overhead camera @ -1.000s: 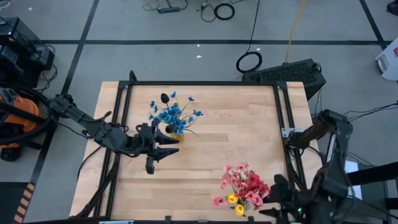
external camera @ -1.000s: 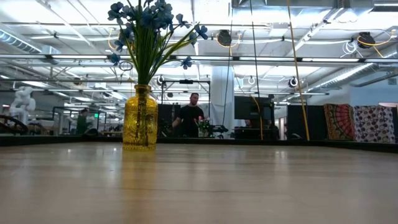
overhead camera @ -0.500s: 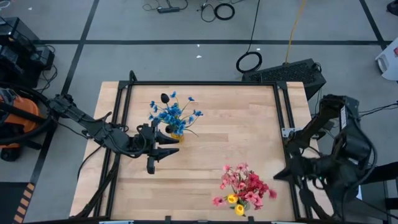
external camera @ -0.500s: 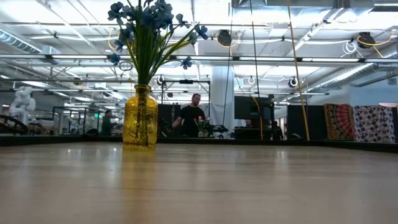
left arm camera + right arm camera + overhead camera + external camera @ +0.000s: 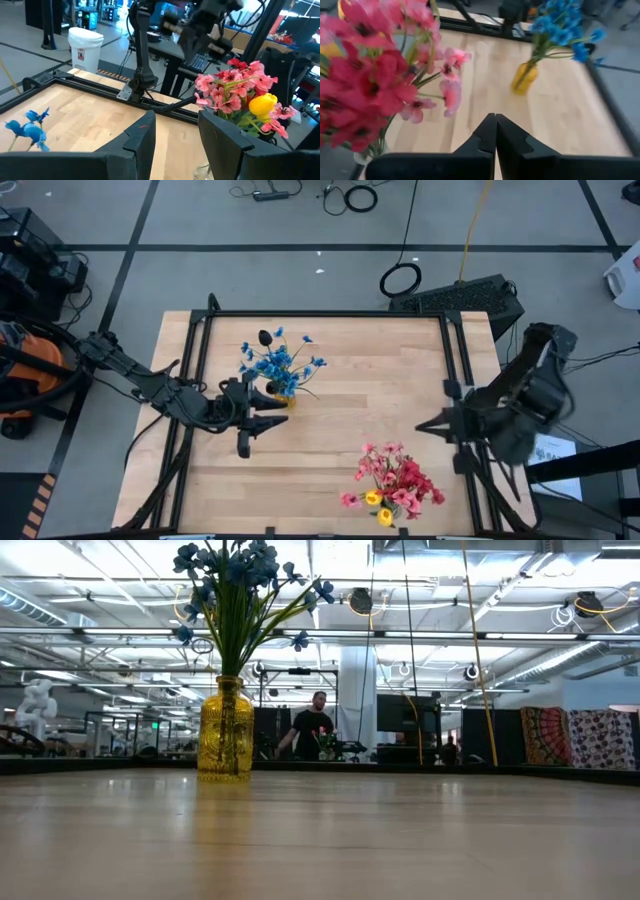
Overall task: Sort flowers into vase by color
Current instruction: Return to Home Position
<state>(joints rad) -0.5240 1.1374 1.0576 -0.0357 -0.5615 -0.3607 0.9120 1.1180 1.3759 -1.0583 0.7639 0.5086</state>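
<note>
Two flower bunches — blue bunch (image 5: 278, 365), pink-red bunch (image 5: 398, 478).

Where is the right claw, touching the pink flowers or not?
Apart. The high view shows bare table between the right gripper and the pink flowers.

1. High view: straight down over the whole table (image 5: 380, 380).
2. Low view: tabletop level, facing the room (image 5: 420, 730).
3. Both wrist views look across the table; all views share the blue flowers (image 5: 280, 363).

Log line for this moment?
left gripper open beside yellow vase | right gripper shut, over table's right side | blue flowers in yellow vase | red-pink-yellow bunch standing separately
</note>
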